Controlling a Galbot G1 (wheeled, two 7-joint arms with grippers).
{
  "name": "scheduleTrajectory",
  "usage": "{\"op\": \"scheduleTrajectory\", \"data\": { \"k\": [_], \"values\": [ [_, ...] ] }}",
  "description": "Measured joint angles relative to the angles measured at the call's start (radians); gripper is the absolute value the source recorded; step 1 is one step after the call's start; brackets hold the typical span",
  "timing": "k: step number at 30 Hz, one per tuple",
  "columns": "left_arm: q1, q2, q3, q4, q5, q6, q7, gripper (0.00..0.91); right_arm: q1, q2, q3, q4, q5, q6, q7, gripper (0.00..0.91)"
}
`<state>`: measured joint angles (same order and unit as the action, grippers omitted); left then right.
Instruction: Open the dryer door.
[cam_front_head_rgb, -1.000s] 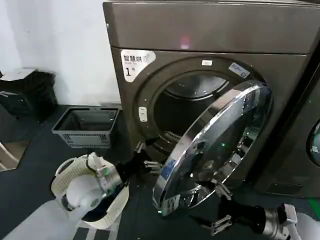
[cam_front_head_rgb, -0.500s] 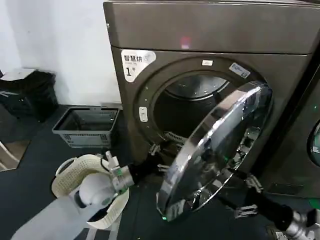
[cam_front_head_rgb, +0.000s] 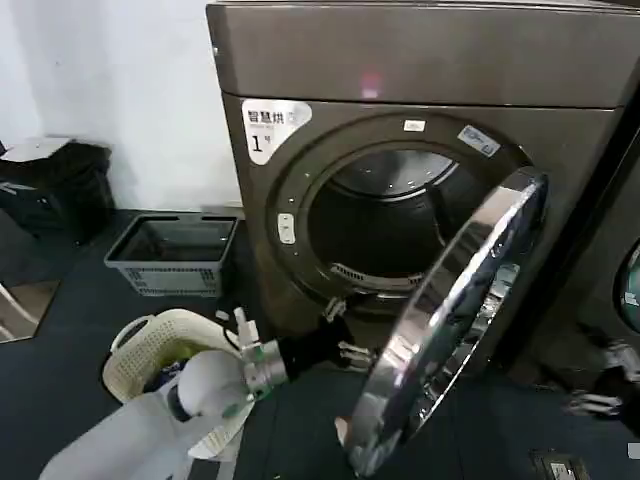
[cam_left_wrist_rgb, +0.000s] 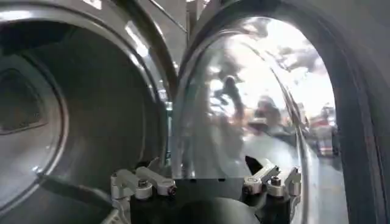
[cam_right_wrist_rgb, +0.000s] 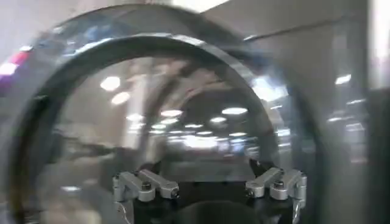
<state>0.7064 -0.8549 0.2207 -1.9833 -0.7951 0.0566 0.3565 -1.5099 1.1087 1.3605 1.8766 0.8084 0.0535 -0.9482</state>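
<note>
Dryer door swung wide, exposing the dryer drum | left gripper spread, empty, pushing its inner edge | right gripper spread, far right

The head view is dim, with a dark floor and a brighter pale wall at the left; the big brown-grey metallic dryer carries a faint pinkish glint on its upper panel, and its round chrome-rimmed door throws streaky glare along the shiny rim. In the left wrist view the door's mirror-like face is washed out by bright distorted reflections, while the drum beside it lies in deep shadow. The right wrist view is soft and smeared, with rows of ceiling-light spots reflected in the door's dark glass.
</note>
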Motion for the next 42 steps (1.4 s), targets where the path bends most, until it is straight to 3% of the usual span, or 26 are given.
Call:
{"op": "scheduleTrajectory", "data": {
  "k": [10,27,35,42],
  "values": [
    [-0.039,0.008,0.074,-0.009,-0.001,-0.004,0.002,0.907,0.041,0.021,0.162,-0.023,0.013,0.002,0.310,0.907],
    [-0.186,-0.057,0.273,0.031,-0.035,-0.031,0.003,0.907,0.066,-0.045,0.449,-0.047,0.032,-0.107,0.796,0.907],
    [-0.267,-0.131,0.361,0.082,-0.057,-0.034,-0.002,0.907,0.043,-0.079,0.594,-0.063,-0.042,-0.110,0.935,0.907],
    [-0.343,-0.191,0.437,0.143,-0.082,-0.049,0.004,0.907,0.013,-0.085,0.701,-0.049,-0.157,-0.176,1.012,0.907]
  ]
}}
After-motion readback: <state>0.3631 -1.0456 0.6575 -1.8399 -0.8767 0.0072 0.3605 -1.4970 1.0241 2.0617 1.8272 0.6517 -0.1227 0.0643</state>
